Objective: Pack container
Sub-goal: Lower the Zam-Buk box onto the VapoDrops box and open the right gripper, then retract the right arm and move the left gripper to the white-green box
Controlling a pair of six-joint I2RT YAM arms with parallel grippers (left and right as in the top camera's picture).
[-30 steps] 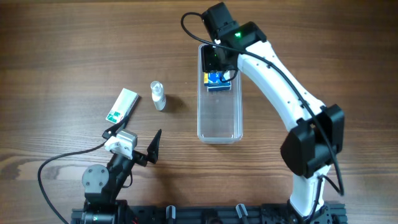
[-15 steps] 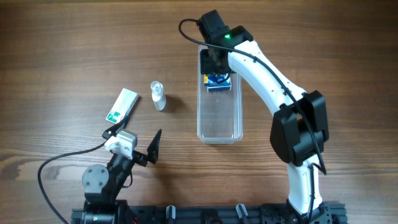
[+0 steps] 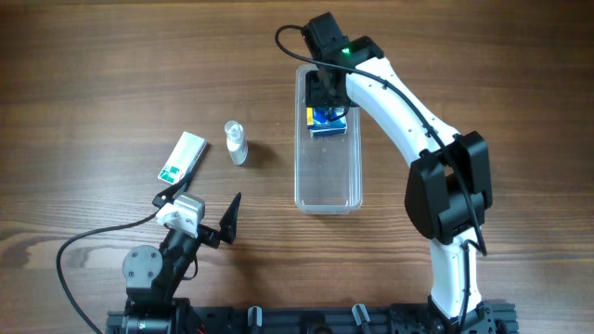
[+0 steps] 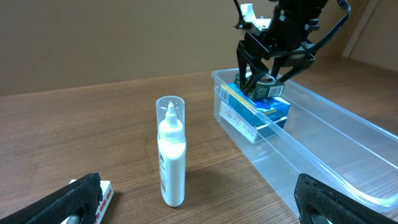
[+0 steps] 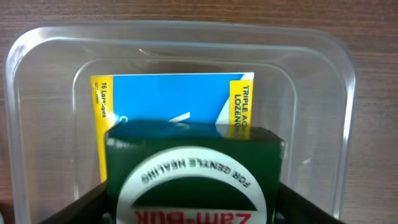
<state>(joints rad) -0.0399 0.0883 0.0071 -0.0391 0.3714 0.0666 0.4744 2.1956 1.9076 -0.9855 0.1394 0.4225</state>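
Right gripper [image 3: 327, 97] has shifted slightly, straddling a green cardboard box [image 5: 193, 155] atop a blue carton [image 5: 161, 99] in the clear round-cornered plastic container [image 3: 327, 176]; whether it grips the box cannot be told. Left gripper [image 3: 200, 209] gapes well apart from the container.

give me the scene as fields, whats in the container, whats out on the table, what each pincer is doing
container: clear long tub on the table
inside: blue box at far end, green box on top of it
on table: upright bottle; white and green box
right pincer: straddling the green box, grip unclear
left pincer: open, empty
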